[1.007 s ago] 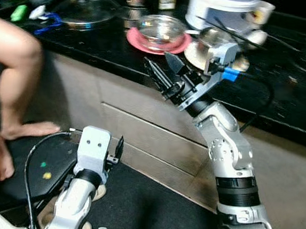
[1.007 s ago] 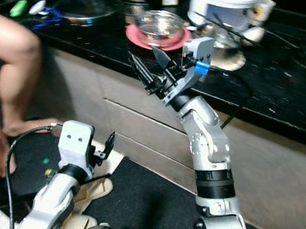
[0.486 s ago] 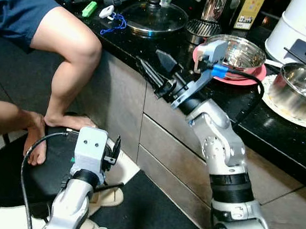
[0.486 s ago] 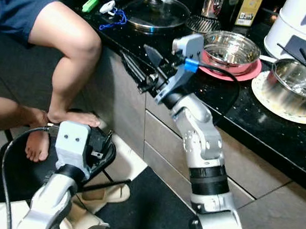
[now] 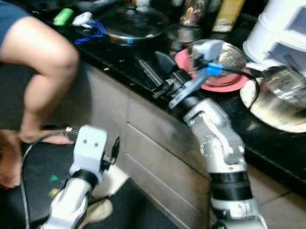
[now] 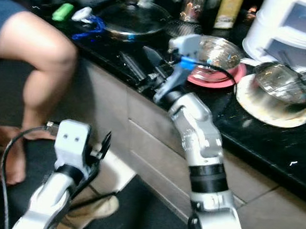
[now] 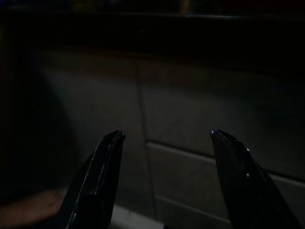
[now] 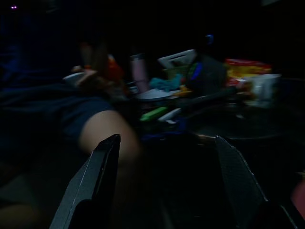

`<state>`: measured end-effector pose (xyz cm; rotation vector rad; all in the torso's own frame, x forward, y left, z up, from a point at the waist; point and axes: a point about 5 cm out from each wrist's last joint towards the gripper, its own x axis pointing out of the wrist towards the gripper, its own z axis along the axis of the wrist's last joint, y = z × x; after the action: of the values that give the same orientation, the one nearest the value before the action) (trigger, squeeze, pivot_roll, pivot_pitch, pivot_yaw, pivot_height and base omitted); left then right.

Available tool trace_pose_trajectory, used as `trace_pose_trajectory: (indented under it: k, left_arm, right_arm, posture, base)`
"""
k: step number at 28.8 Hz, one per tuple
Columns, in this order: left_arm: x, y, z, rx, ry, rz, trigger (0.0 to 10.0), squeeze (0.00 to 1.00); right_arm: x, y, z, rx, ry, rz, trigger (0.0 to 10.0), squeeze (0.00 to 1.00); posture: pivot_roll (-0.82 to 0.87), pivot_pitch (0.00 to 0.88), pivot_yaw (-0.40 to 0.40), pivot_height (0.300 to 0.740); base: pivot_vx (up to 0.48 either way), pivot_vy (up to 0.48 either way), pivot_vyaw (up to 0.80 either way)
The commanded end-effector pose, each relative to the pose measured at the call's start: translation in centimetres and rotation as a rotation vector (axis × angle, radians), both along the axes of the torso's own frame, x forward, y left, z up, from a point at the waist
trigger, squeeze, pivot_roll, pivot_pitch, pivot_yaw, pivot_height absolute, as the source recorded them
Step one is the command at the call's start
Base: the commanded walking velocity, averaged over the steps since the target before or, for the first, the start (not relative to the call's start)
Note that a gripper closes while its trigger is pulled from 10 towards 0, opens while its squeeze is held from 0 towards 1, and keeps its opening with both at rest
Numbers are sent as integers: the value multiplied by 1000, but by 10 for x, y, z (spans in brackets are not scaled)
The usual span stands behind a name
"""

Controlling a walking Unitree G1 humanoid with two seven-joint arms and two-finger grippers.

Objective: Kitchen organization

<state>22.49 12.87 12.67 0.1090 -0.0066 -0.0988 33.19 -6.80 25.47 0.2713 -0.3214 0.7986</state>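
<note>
Right pincer [image 5: 155, 72]: raised at the black desk [image 5: 278, 149] edge, fingers apart, empty.
Left pincer [image 5: 117, 146]: low by the drawers, fingers apart, empty.
Person's leg [image 5: 41, 78]: beside the desk.

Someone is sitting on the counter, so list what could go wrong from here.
1. The right claw is raised, open, at the counter edge, pointing toward the person's leg; reaching further could strike it.
2. Its cable trails over the steel bowl on the pink plate; an arm swing might drag them.
3. The views are blurred, so aiming is unreliable while moving.
The left claw hangs idle, open, near the drawers.
</note>
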Motion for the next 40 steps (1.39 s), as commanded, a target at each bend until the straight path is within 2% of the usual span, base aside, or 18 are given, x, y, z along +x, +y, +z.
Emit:
trace_pose_trajectory:
  k: [1,10,12,16,19,23,27,30,32,34,40]
  left_arm:
    - [-1,3,-3,10,14,10,10000,0]
    - [-1,3,-3,11,12,11,10000,0]
    - [-1,3,-2,11,11,10,10000,0]
    - [-1,3,-2,12,10,9,10000,0]
    - [-2,0,0,26,-6,-20,10000,0]
    - [-2,-1,0,31,-5,-23,10000,0]
    - [-2,-1,0,29,0,-22,10000,0]
    - [-2,-1,0,28,1,-22,10000,0]
    - [-2,-1,0,27,2,-22,10000,0]
    - [-2,-1,0,26,2,-23,10000,0]
    - [-3,-2,1,23,-1,-29,10000,0]
  right_arm:
    - [0,3,-1,-7,6,3,10000,0]
    - [0,2,2,-17,-14,-18,10000,0]
    - [2,2,2,-65,-33,-75,10000,0]
    - [3,1,3,-71,-40,-106,10000,0]
    - [8,-9,13,-55,-63,-197,10000,0]
    - [9,-17,24,-72,-100,-239,10000,0]
    - [8,-32,25,-245,-133,-339,10000,0]
    - [8,-37,23,-279,-130,-370,10000,0]
    - [7,-49,16,-338,-94,-429,10000,0]
    - [6,-55,14,-364,-74,-433,10000,0]
    - [-5,-75,9,-431,39,-338,10000,0]
  posture:
    - [108,68,-71,740]
    - [107,73,-72,740]
    - [106,74,-72,740]
    - [106,74,-72,740]
    - [107,77,-73,740]
    - [104,78,-73,740]
    - [99,86,-78,740]
    - [97,87,-78,740]
    - [91,90,-76,740]
    - [88,93,-75,740]
    - [69,101,-75,740]
  base:
    - [300,0,0]
    - [299,0,0]
    - [279,0,0]
    - [124,0,0]
    - [0,0,0]
    - [0,0,0]
    - [0,0,0]
    - [0,0,0]
    - [0,0,0]
    - [0,0,0]
    - [0,0,0]
